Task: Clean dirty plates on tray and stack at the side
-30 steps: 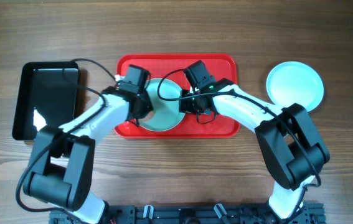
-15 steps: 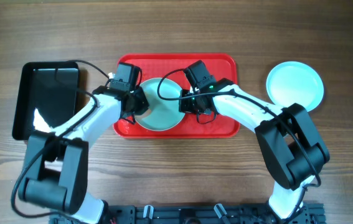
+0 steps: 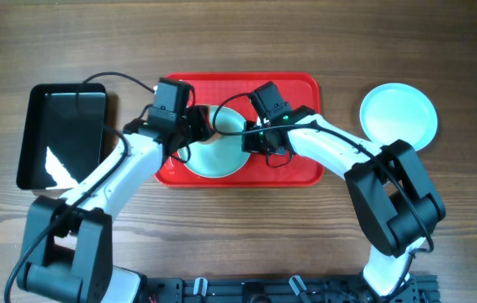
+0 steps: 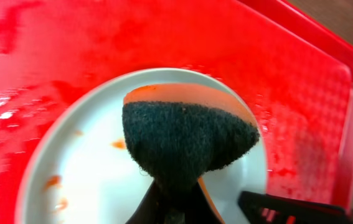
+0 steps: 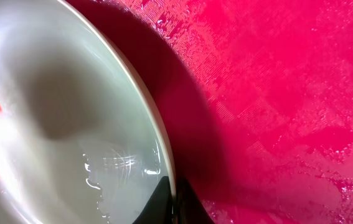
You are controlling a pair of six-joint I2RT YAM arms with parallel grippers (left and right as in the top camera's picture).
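A pale blue plate (image 3: pixel 221 156) lies on the red tray (image 3: pixel 297 93). Small orange smears (image 4: pixel 119 144) mark its inside in the left wrist view. My left gripper (image 3: pixel 198 128) is shut on a sponge (image 4: pixel 188 140) with a dark scouring face and an orange back, held over the plate (image 4: pixel 89 168). At the plate's right edge my right gripper (image 3: pixel 253 143) is shut on the rim, which runs between its jaws (image 5: pixel 173 202). The plate (image 5: pixel 51 112) looks tilted up off the tray (image 5: pixel 276 93), throwing a shadow beneath. Another pale blue plate (image 3: pixel 398 116) rests on the table at the right.
A black rectangular tray (image 3: pixel 61 135) lies on the wooden table left of the red tray. Cables run from both wrists, the right one over the plate, the left one over the table left of the red tray. The tray's surface (image 4: pixel 164 37) looks wet.
My left wrist has swung round and shifted toward the plate's far left side, carrying the sponge across it. The right gripper has stayed on the rim.
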